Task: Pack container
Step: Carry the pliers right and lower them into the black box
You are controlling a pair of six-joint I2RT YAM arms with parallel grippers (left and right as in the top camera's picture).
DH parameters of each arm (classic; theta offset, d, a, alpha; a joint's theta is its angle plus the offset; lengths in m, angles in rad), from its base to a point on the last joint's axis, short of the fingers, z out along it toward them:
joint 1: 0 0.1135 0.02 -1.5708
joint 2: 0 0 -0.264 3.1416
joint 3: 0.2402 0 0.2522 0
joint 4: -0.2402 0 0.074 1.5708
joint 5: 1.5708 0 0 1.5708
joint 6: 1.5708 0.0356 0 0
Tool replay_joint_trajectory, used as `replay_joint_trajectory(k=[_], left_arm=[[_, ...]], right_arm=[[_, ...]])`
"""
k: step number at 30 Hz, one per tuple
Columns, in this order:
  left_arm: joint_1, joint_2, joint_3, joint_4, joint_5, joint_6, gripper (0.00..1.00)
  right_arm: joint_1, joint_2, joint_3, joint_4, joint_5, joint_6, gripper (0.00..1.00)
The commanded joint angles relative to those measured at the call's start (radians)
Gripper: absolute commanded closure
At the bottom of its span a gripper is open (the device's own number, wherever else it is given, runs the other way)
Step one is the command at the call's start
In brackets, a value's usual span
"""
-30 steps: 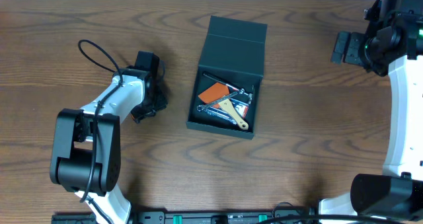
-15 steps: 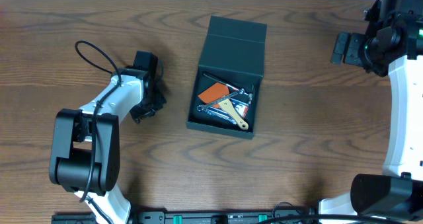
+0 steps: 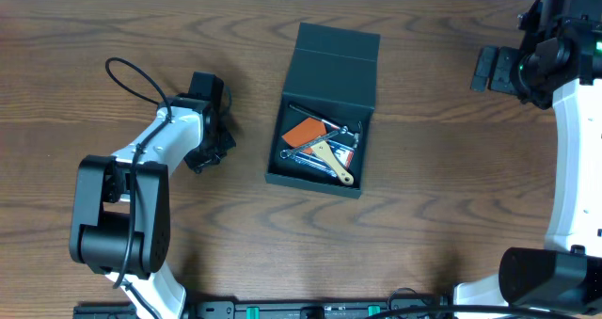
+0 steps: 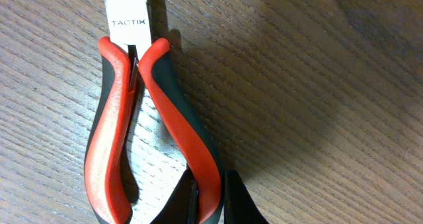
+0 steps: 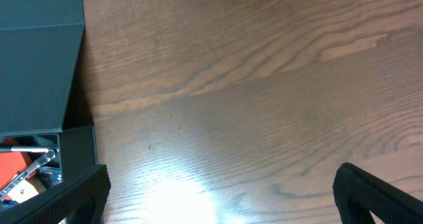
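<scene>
The container (image 3: 320,112), a dark teal box, stands mid-table with its lid flapped open toward the back. Inside lie an orange piece, a wooden-handled tool and metal wrenches. Left of it, my left gripper (image 3: 209,150) points down at the table. In the left wrist view it (image 4: 210,199) is shut on the right handle of red-and-black pliers (image 4: 112,118), which lie flat on the wood. My right gripper (image 3: 484,68) hovers open at the far right, away from the box. In its wrist view, nothing sits between its fingers (image 5: 377,191), and a corner of the container (image 5: 39,65) shows.
A black cable (image 3: 132,74) loops off the left arm over the table's left side. Both arm bases stand at the front edge, left (image 3: 118,234) and right (image 3: 546,272). Bare wood lies between the container and the right gripper.
The left wrist has shifted slightly up and left over the pliers. The container, its contents and the right arm have not moved.
</scene>
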Motion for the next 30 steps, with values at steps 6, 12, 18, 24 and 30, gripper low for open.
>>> replay_joint_trajectory(k=[6, 12, 18, 24, 30], left_arm=[[-0.017, -0.044, -0.002, -0.059, 0.004, 0.134, 0.94], [-0.094, -0.206, 0.023, -0.123, 0.007, 0.336, 0.94], [-0.174, -0.411, 0.025, -0.120, 0.008, 0.508, 0.94], [-0.297, -0.534, 0.026, -0.103, 0.053, 0.931, 0.94], [-0.430, -0.510, 0.026, -0.010, 0.114, 1.251, 0.94]], right_arm=[[-0.008, 0.003, -0.005, -0.002, -0.003, -0.011, 0.01], [-0.008, 0.003, -0.005, -0.002, -0.003, -0.011, 0.01], [-0.008, 0.003, -0.005, -0.002, -0.004, -0.011, 0.01], [-0.008, 0.003, -0.005, -0.001, -0.004, -0.011, 0.01], [-0.008, 0.003, -0.005, -0.001, -0.004, -0.011, 0.01]])
